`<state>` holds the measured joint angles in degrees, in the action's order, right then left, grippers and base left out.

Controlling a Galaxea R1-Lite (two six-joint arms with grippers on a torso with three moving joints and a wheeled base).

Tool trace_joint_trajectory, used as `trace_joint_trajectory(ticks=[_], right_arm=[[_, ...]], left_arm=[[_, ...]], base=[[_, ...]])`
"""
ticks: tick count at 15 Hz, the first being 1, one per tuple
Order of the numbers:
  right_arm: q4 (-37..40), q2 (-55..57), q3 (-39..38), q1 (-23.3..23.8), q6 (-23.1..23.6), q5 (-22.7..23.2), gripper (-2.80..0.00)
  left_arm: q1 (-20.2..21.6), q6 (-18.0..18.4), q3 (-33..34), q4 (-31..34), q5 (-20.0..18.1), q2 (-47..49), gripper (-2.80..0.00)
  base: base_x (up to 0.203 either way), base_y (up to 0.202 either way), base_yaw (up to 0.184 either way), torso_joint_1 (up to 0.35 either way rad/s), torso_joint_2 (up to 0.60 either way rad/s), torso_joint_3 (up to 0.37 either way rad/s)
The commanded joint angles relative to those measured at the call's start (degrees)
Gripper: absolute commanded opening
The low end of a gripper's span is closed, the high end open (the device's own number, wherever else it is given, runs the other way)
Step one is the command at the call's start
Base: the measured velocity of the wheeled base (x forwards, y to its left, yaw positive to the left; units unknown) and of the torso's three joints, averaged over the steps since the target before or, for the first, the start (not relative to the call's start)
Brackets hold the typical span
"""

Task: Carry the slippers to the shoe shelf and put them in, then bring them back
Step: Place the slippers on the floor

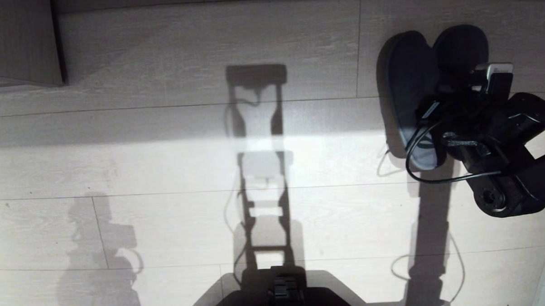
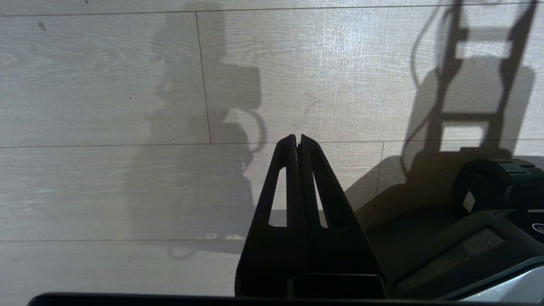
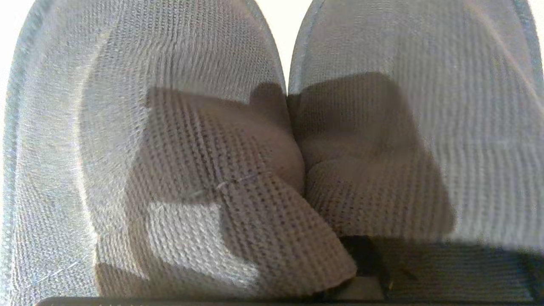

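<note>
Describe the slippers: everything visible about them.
The slippers are a dark pair, side by side with inner edges touching, at the head view's right side over the pale wood-look floor. Up close they show a grey, ribbed knit fabric with broad straps bunched together in the middle. The right gripper sits over those straps, shut on them. Whether the soles touch the floor cannot be told.

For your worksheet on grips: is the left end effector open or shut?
Shut: the left end effector has its fingers pressed together, holding nothing, above the floor.

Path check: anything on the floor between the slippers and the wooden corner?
Nothing: just bare floor between slippers and wooden corner, per head view.
</note>
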<state>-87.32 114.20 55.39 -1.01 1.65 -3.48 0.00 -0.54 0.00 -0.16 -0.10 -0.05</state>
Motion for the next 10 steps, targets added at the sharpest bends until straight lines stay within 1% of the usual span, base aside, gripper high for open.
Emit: trace_joint_trajectory(ticks=[1, 2, 10], right_arm=[[-0.34, 1.34, 0.6, -0.21, 0.02, -0.04, -2.8], [-0.34, 1.55, 1.03, -0.22, 0.11, -0.13, 0.0], [-0.34, 2.82, 0.06, -0.22, 0.38, -0.21, 0.0]], left_arm=[[0.0, 0.01, 0.0, -0.02, 0.01, 0.05, -2.8], [0.0, 0.01, 0.0, -0.02, 0.01, 0.05, -2.8], [0.0, -0.08, 0.0, -0.02, 0.01, 0.05, -2.8]], base=[[0.0, 0.0, 0.0, 0.0, 0.0, 0.0], [0.0, 0.0, 0.0, 0.0, 0.0, 0.0], [0.0, 0.0, 0.0, 0.0, 0.0, 0.0]])
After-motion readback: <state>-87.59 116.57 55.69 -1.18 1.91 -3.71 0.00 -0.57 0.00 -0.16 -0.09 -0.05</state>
